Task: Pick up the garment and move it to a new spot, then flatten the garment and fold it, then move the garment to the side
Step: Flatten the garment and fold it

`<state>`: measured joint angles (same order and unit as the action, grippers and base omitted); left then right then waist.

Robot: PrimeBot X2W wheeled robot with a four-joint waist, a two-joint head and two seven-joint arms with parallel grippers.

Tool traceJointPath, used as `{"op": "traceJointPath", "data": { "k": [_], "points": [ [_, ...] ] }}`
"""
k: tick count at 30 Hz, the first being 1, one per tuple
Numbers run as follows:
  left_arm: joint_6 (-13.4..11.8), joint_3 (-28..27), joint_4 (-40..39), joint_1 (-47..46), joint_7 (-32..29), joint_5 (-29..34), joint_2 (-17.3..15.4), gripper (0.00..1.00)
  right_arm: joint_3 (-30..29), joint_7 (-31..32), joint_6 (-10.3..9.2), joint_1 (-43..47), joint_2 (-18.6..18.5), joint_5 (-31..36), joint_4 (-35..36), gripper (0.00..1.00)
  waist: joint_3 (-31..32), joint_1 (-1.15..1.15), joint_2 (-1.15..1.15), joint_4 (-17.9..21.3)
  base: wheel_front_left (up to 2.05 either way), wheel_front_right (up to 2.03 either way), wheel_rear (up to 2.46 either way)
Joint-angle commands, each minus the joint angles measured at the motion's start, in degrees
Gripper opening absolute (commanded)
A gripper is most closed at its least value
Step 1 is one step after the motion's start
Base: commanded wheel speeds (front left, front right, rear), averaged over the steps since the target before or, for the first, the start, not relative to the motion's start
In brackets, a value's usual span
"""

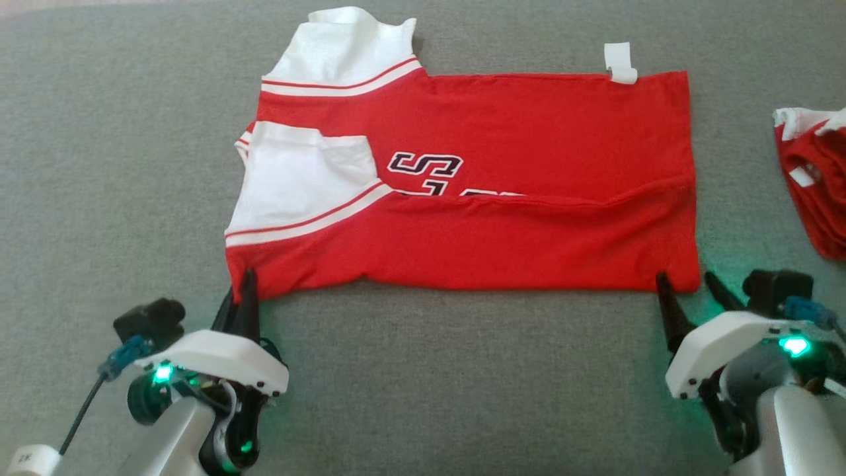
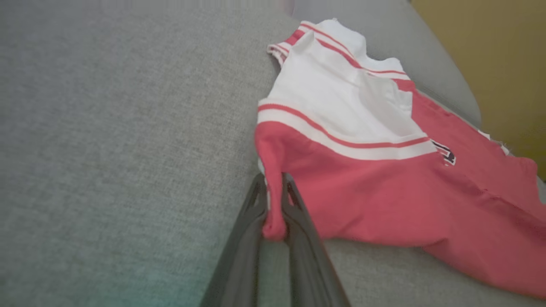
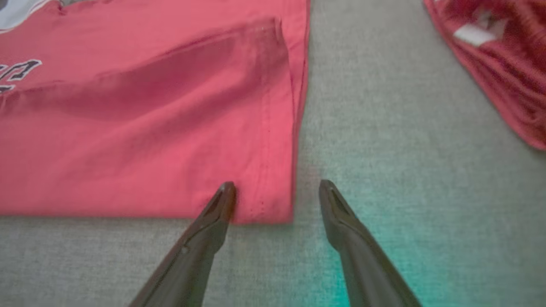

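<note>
Surface: grey fabric surface (image 1: 462, 370), woven and soft-looking, carrying every item below.

Item 1: garment (image 1: 529, 132), a red jersey with white striped sleeves and dark lettering (image 1: 424, 165). It lies flat across the middle of the surface. Its long axis runs left to right, parallel to the near edge. A near long strip is folded up over the lower half of the lettering. The sleeves are at the left end and the hem at the right.

Item 2: second garment (image 1: 813, 178), red and white, bunched at the right edge and well apart from item 1.

Item 3: left claw (image 1: 242, 285), closed on the garment's near left corner. The left wrist view shows a ridge of red cloth pinched between the 2 fingers (image 2: 298, 213).

Item 4: right claw (image 3: 277, 184), jaws wide and gripping nothing. It straddles the near right hem corner, with 1 finger tip on the cloth and the other on bare surface just beside it.

Item 5: white tag (image 1: 620, 63), curled at the far right corner of the garment.

Assessment: the garment lies directly beyond both claws, 1 at each near corner. A matched lift probably needs the right claw to close on its corner first. With only 1 corner held, the cloth would likely skew.
</note>
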<state>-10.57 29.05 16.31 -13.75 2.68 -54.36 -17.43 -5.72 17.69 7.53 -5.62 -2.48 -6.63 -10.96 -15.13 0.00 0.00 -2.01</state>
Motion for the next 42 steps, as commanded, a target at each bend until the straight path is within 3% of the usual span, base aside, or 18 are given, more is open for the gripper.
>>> {"op": "traceJointPath", "data": {
  "k": [1, 2, 3, 5, 6, 13, 22, 32, 33, 34, 35, 36, 37, 42],
  "points": [
    [0.0, -2.3, -1.9, -2.4, 1.3, 0.8, -1.5, 0.0, 1.7, 0.3, -0.04, -2.2, -0.4, -0.8, -0.3, 1.0, 0.4, 0.0, 0.0, -0.6, 0.0, 0.0, 0.0],
    [0.0, -2.4, -2.2, -2.5, 1.6, 1.0, -1.6, 0.0, 1.9, 0.0, -0.04, -2.4, -0.4, -1.0, -1.0, 0.86, 0.5, 0.0, 0.0, -0.9, 0.0, 0.0, 0.0],
    [-0.1, -2.5, -2.6, -2.5, 2.0, 1.2, -1.8, 0.0, 2.0, -0.2, -0.04, -2.6, -0.4, -1.4, -1.5, 0.45, 0.8, 0.0, 0.0, -1.1, 0.0, 0.0, 0.0],
    [-0.3, -2.7, -3.7, -2.2, 2.5, 1.5, -2.2, 0.0, 2.2, -0.8, -0.04, -2.8, -0.4, -2.8, -2.0, 0.03, 1.3, 0.0, 0.0, -1.3, 0.0, 0.0, 0.0],
    [-0.4, -2.8, -4.4, -1.9, 2.7, 1.6, -2.4, 0.0, 2.0, -1.3, -0.04, -2.8, -0.4, -3.0, -2.0, 0.0, 1.7, 0.0, 0.0, -1.4, 0.0, 0.0, 0.0],
    [-2.1, -2.2, -12.9, 2.1, 2.3, 3.4, -5.9, 0.0, -0.1, -1.4, -0.04, 0.2, -0.4, -3.1, 2.7, 0.0, 4.9, 0.0, 0.0, -1.9, 0.0, 0.0, 0.0],
    [-7.6, 0.5, -25.9, 15.7, -0.1, 3.7, -9.0, 0.0, -2.5, 4.1, -0.04, 12.7, -0.4, -2.6, 14.3, 0.0, 7.0, 0.0, 0.0, -2.4, 0.0, 0.0, 0.0],
    [-8.6, 3.9, -24.4, 20.8, -0.8, 3.7, -8.1, 0.0, -2.6, 5.5, -0.04, 19.8, -0.4, -3.8, 14.1, 0.0, 7.3, 0.0, 0.0, -1.6, 0.0, 0.0, 0.0],
    [-8.6, 3.9, -24.1, 20.8, -0.9, 3.6, -8.2, 0.0, -2.6, 5.2, -0.04, 19.8, -0.4, -3.6, 13.9, 0.2, 7.3, 0.0, 0.0, -1.4, 0.0, 0.0, 0.0],
    [-8.6, 4.0, -23.9, 20.8, -1.1, 3.8, -8.4, 0.0, -2.6, 5.0, -0.04, 19.8, -0.4, -3.3, 13.7, 0.49, 7.3, 0.0, 0.0, -1.2, 0.0, 0.0, 0.0],
    [-8.7, 4.0, -23.7, 20.7, -1.1, 4.0, -8.7, 0.3, -2.5, 4.8, -0.04, 19.7, -0.4, -3.0, 13.6, 1.0, 7.3, 0.0, 0.0, -1.1, 0.0, 0.0, 0.0],
    [-8.7, 4.0, -23.6, 20.5, -1.2, 4.1, -8.9, 0.78, -2.4, 4.6, -0.04, 19.6, -0.4, -2.9, 13.5, 1.0, 7.4, 0.0, 0.0, -0.9, 0.0, 0.0, 0.0],
    [-8.8, 3.9, -23.6, 20.3, -1.3, 4.3, -9.2, 1.0, -2.3, 4.5, -0.04, 19.5, -0.4, -2.8, 13.5, 1.0, 7.4, 0.0, 0.0, -0.7, 0.0, 0.0, 0.0],
    [-8.5, 2.8, -24.7, 16.8, -2.4, 5.6, -11.7, 1.0, -2.7, 3.5, -0.04, 18.6, -0.4, -2.2, 14.6, 1.0, 7.5, 0.0, 0.0, 0.3, 0.0, 0.0, 0.0]
  ]
}}
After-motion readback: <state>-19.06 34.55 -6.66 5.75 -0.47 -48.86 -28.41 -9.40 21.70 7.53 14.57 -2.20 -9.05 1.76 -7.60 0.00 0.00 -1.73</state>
